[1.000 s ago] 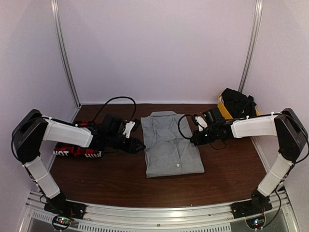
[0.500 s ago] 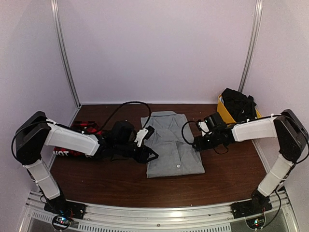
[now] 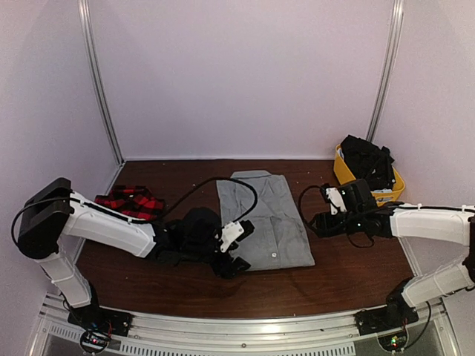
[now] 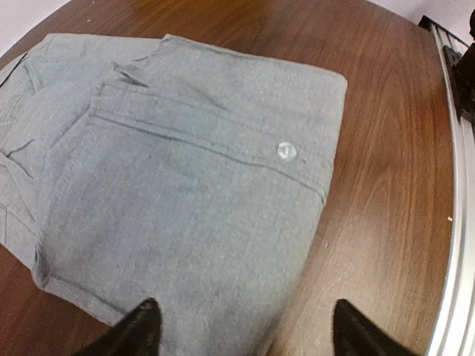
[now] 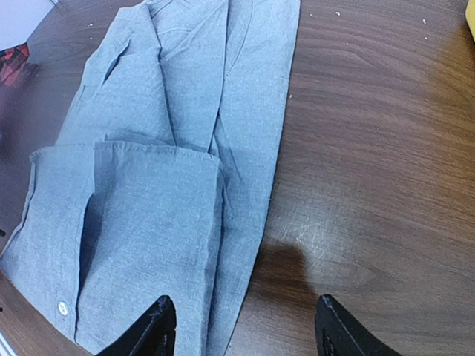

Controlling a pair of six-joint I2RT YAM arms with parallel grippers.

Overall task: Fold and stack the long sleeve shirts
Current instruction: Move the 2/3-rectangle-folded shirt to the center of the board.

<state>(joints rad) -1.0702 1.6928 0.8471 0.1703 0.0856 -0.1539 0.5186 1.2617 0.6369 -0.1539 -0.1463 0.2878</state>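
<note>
We are looking down at a brown wooden worktop (image 3: pixel 185 285). The grey shirt (image 3: pixel 263 219) is lying folded flat in the middle of it, with its collar (image 3: pixel 251 176) pointing away from us. One little white button (image 4: pixel 286 150) is showing near the front edge of the fold.

We are holding our left hand (image 3: pixel 230 261) at the near left corner of the grey shirt. Its two black fingers (image 4: pixel 141 330) are standing wide apart with nothing gripped between them, so this hand is let go. In the left wrist view, one finger is sitting over the grey cloth and the other is over bare wood. We cannot tell if the tips are touching the cloth.

We are holding our right hand (image 3: pixel 316 222) just beside the right edge of the grey shirt. Its fingers (image 5: pixel 152 330) are spread apart too, and they are grasping nothing. One finger is over the shirt's edge and the other is over the wood.

The red-and-black plaid shirt (image 3: pixel 130 202) is lying at the left side of the worktop, behind our left arm (image 3: pixel 111 222). It is well apart from the grey one, so the two are not lying one on top of the other.

A yellow bin (image 3: pixel 341 173) is sitting at the back right corner, with dark cloth (image 3: pixel 367 157) piled in it.
</note>
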